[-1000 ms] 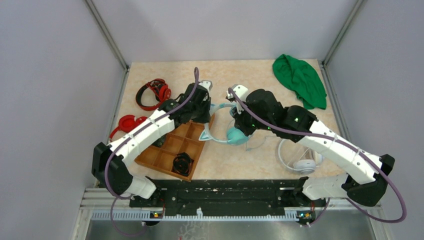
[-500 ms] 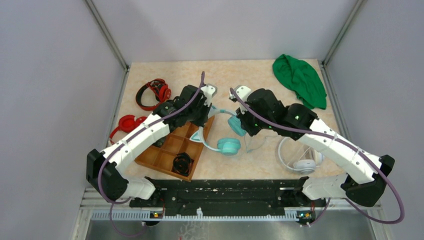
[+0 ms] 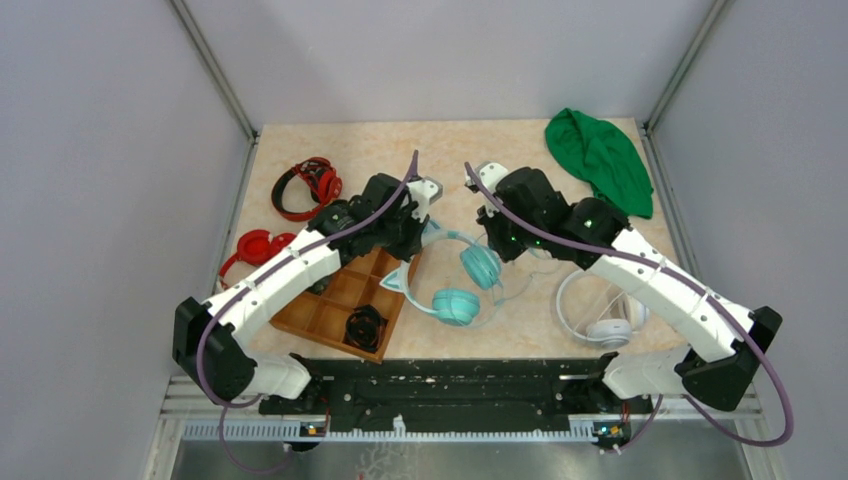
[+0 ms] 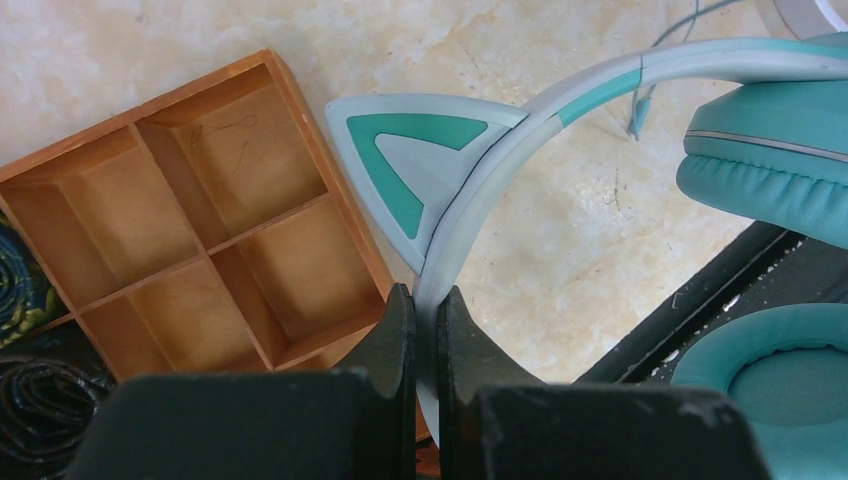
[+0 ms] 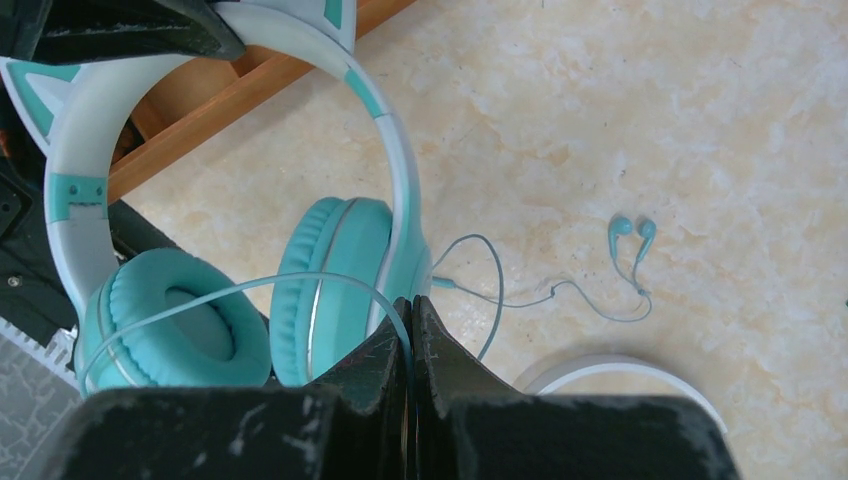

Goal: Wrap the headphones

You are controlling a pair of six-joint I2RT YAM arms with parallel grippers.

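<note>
The teal headphones [image 3: 455, 285] with a pale cat-eared headband hang between my two grippers, well above the table beside the wooden tray. My left gripper [image 4: 427, 300] is shut on the headband just below a cat ear [image 4: 420, 160]; in the top view it [image 3: 415, 238] sits at the tray's far corner. My right gripper [image 5: 412, 305] is shut on the thin teal cable [image 5: 250, 285], which arcs over both ear cups [image 5: 330, 290]. From above the right gripper [image 3: 503, 250] is just right of the upper cup.
A wooden divided tray [image 3: 320, 340] holds a black cable bundle [image 3: 364, 326]. Two red headphones [image 3: 308, 186] [image 3: 255, 248] lie at the left, white headphones [image 3: 590, 315] at the right, a green cloth [image 3: 600, 160] far right. Teal earbuds [image 5: 630, 230] lie on the table.
The headphones have turned and swung so the two cups now sit apart, one nearer the front. Both grippers have shifted slightly, keeping their grips.
</note>
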